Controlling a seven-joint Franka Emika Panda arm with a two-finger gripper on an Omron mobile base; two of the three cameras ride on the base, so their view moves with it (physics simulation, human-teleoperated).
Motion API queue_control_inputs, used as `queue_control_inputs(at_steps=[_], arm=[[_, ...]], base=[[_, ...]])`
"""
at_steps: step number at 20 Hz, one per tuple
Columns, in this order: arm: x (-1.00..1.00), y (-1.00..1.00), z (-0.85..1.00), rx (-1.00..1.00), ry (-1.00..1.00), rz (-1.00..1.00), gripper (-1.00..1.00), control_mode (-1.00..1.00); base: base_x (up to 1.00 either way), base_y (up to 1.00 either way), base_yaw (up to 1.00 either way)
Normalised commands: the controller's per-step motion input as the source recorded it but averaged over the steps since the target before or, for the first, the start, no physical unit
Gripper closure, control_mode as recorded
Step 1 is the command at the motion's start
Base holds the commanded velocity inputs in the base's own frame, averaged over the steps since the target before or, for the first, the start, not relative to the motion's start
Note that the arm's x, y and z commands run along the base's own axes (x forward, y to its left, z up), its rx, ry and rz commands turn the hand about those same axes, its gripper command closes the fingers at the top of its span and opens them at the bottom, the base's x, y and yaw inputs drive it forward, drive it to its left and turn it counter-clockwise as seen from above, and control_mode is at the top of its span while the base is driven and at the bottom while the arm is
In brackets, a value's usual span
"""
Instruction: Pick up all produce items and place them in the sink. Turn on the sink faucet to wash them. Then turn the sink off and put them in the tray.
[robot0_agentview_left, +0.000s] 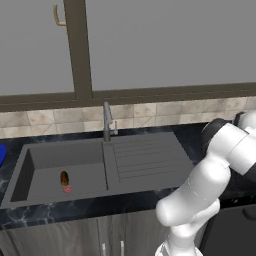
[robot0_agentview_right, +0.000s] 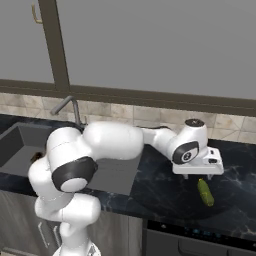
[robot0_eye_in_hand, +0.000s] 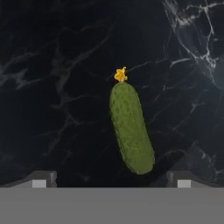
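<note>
the surface (robot0_agentview_right: 165, 192) was black stone with white veins, and it ran over a row of grey cabinets and under a strip of beige tiles. the sink (robot0_agentview_left: 45, 160), a large dark grey basin joined with a ribbed drainboard (robot0_agentview_left: 145, 157), sat in this surface. the white arm (robot0_agentview_right: 115, 142) reached from the base over the right part of the surface, away from the sink. the faucet (robot0_agentview_left: 107, 122) stood upright at the back edge of the sink, between the basin and the drainboard, with a small lever on its side. a bit of the blue tray (robot0_agentview_left: 2, 154) showed at the left border of the left base view, just beside the sink.

the tool (robot0_agentview_right: 198, 176) hung over the surface, pointing down, directly above the cucumber (robot0_eye_in_hand: 130, 127). its two fingertips (robot0_eye_in_hand: 40, 179) stood wide apart and held nothing, with the cucumber lying between them and lower, flat on the surface. the cucumber was green with a small yellow tip (robot0_eye_in_hand: 120, 75) at its far end.

the brown vegetable (robot0_agentview_left: 64, 177) lay on the bottom of the sink basin, touching a small red spot (robot0_agentview_left: 67, 189).
</note>
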Motion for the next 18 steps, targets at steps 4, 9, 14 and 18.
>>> queue_control_inputs(at_steps=[4, 9, 14, 18], arm=[[0.03, -0.37, -0.35, 0.00, 0.00, 0.00, -1.00, -1.00], [0.02, -0.30, -0.31, 0.00, 0.00, 0.00, -1.00, -1.00], [0.01, -0.28, -0.20, 0.04, 0.00, 0.02, -1.00, -1.00], [0.00, -0.17, -0.26, 0.10, 0.03, 0.03, -1.00, -1.00]], base=[[0.00, 0.00, 0.00], [0.00, 0.00, 0.00], [0.00, 0.00, 0.00], [0.00, 0.00, 0.00]])
